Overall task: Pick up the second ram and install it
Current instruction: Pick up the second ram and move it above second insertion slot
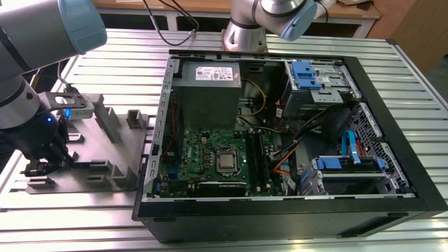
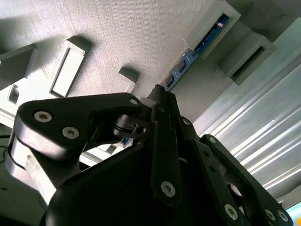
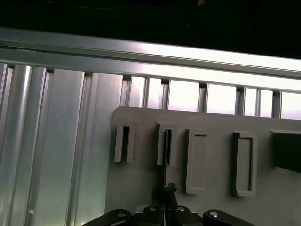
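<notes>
A black, link-jointed hand (image 1: 42,163) reaches down onto a matte grey moulded tray (image 1: 105,157) of rectangular slots, set on the ribbed aluminium counter (image 1: 70,226) near its edge at the exterior view's left, beside an open black computer case (image 1: 280,210). In the second wrist view the fingers (image 2: 164,141) close to a point, pinching the second ram (image 2: 181,66), a thin blue-green board. It stands edge-on, its long axis running along the tray's face into a raised slotted block (image 2: 211,26).
</notes>
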Available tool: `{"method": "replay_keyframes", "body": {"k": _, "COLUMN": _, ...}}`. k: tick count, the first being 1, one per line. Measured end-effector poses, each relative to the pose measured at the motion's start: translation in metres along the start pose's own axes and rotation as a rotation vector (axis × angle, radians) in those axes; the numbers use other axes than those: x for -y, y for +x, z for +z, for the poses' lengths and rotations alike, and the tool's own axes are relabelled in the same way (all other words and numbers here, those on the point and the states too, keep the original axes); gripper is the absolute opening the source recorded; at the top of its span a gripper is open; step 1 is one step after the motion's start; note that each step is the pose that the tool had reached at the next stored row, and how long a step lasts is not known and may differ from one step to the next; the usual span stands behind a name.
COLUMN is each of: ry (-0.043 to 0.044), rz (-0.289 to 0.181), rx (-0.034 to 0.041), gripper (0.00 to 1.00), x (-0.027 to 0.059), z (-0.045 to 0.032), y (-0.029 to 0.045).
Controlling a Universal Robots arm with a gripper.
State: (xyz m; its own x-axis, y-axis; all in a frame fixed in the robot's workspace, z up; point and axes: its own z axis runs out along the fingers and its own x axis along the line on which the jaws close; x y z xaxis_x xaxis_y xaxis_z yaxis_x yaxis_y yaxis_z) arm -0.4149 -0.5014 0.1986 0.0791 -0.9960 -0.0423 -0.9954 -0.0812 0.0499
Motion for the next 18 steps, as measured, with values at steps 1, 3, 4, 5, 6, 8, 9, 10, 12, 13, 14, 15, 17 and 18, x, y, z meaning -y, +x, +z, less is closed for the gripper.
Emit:
{"method": "replay_keyframes", "body": {"k": 1, "ry": 0.0000, "rz": 0.000, "rx": 0.0000, "gripper": 0.10, "x": 0.0000, "z": 0.0000, "y": 0.0000}}
{"method": "replay_keyframes", "body": {"k": 3, "ry": 0.0000, "rz": 0.000, "rx": 0.0000, "gripper": 0.10, "x": 0.0000, "z": 0.0000, "y": 0.0000}}
{"method": "replay_keyframes", "body": {"k": 4, "ry": 0.0000, "rz": 0.000, "rx": 0.0000, "gripper": 0.10, "x": 0.0000, "z": 0.0000, "y": 0.0000}}
{"method": "replay_keyframes", "body": {"k": 5, "ry": 0.0000, "rz": 0.000, "rx": 0.0000, "gripper": 0.10, "x": 0.0000, "z": 0.0000, "y": 0.0000}}
{"method": "replay_keyframes", "body": {"k": 6, "ry": 0.0001, "rz": 0.000, "rx": 0.0000, "gripper": 0.10, "x": 0.0000, "z": 0.0000, "y": 0.0000}}
{"method": "replay_keyframes", "body": {"k": 8, "ry": 0.0003, "rz": 0.008, "rx": 0.0004, "gripper": 0.10, "x": 0.0000, "z": 0.0000, "y": 0.0000}}
{"method": "replay_keyframes", "body": {"k": 9, "ry": 0.0005, "rz": 0.017, "rx": 0.0007, "gripper": 0.10, "x": 0.0000, "z": 0.0000, "y": 0.0000}}
{"method": "replay_keyframes", "body": {"k": 10, "ry": 0.0009, "rz": 0.025, "rx": 0.0011, "gripper": 0.10, "x": 0.0000, "z": 0.0000, "y": 0.0000}}
{"method": "replay_keyframes", "body": {"k": 12, "ry": 0.0015, "rz": 0.034, "rx": 0.0017, "gripper": 0.10, "x": 0.0000, "z": 0.0002, "y": 0.0000}}
{"method": "replay_keyframes", "body": {"k": 13, "ry": 0.0015, "rz": 0.035, "rx": 0.0017, "gripper": 0.10, "x": 0.0000, "z": 0.0002, "y": 0.0000}}
{"method": "replay_keyframes", "body": {"k": 14, "ry": 0.0015, "rz": 0.035, "rx": 0.0018, "gripper": 0.10, "x": 0.0000, "z": 0.0001, "y": 0.0000}}
{"method": "replay_keyframes", "body": {"k": 15, "ry": 0.0015, "rz": 0.035, "rx": 0.0018, "gripper": 0.10, "x": 0.0000, "z": 0.0002, "y": 0.0000}}
{"method": "replay_keyframes", "body": {"k": 17, "ry": 0.0015, "rz": 0.036, "rx": 0.0018, "gripper": 0.10, "x": 0.0000, "z": 0.0001, "y": 0.0000}}
{"method": "replay_keyframes", "body": {"k": 18, "ry": 0.0015, "rz": 0.036, "rx": 0.0018, "gripper": 0.10, "x": 0.0000, "z": 0.0001, "y": 0.0000}}
